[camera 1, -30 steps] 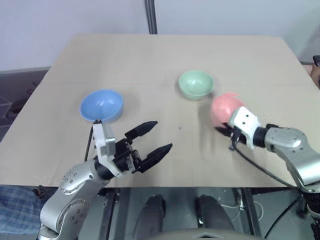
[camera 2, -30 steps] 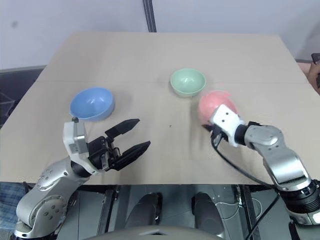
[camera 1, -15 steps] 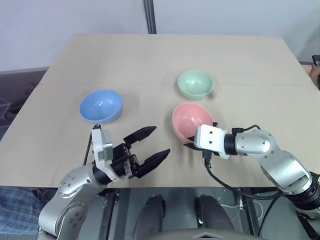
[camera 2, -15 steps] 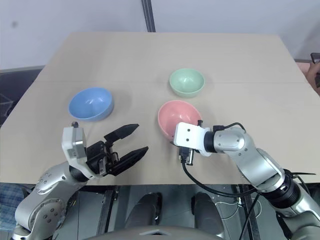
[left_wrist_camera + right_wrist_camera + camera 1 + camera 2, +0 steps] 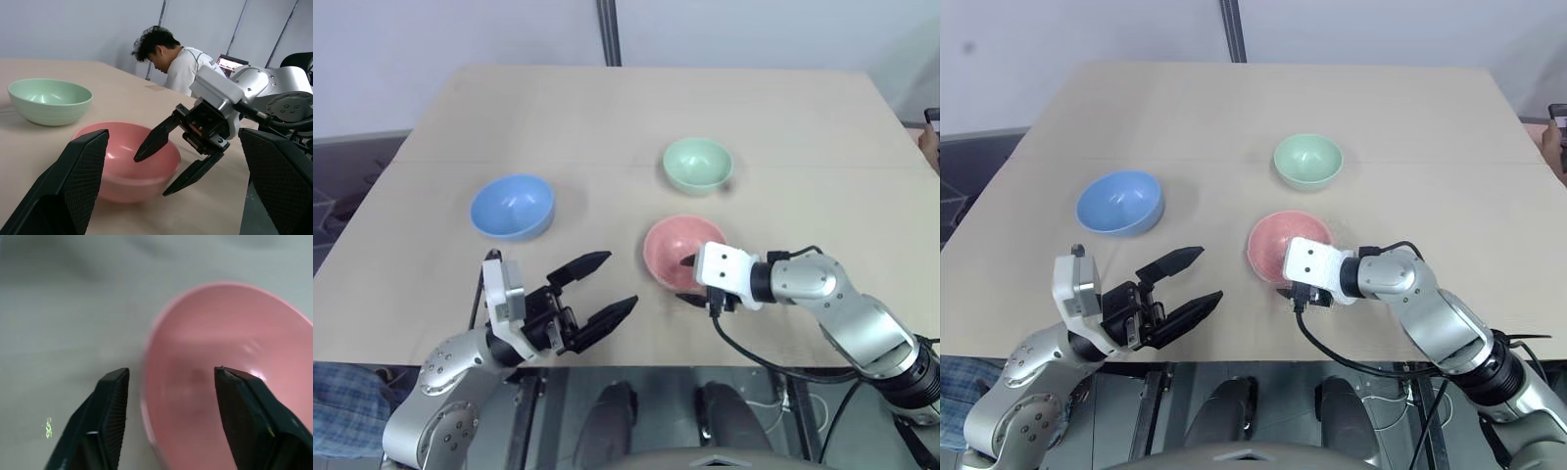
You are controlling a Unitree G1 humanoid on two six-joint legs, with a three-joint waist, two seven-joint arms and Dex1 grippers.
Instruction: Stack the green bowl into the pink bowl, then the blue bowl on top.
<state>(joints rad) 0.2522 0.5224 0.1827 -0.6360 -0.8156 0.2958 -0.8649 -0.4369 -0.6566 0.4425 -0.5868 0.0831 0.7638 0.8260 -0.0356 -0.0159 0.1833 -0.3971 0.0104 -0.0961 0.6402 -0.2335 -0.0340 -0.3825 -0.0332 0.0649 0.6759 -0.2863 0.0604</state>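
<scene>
The pink bowl [image 5: 677, 250] sits upright on the table [image 5: 607, 117], in the middle near the front. My right gripper [image 5: 685, 279] is open and straddles the bowl's near rim, one finger over the inside and one outside; the rim runs between its fingers [image 5: 110, 396]. The green bowl [image 5: 697, 164] stands just beyond the pink one. Over on the left is the blue bowl [image 5: 513, 206]. My left gripper [image 5: 621, 279] hovers open and empty at the front left, pointing toward the pink bowl [image 5: 127, 166].
A seated person [image 5: 171, 54] and a laptop [image 5: 230, 63] are beyond the table's right side. A dark post [image 5: 608, 29] rises behind the far edge. Bare tabletop lies between the bowls and along the back.
My right gripper carried the tilted pink bowl leftward from beside the green bowl, set it upright on the table and opened. The left arm has hardly moved.
</scene>
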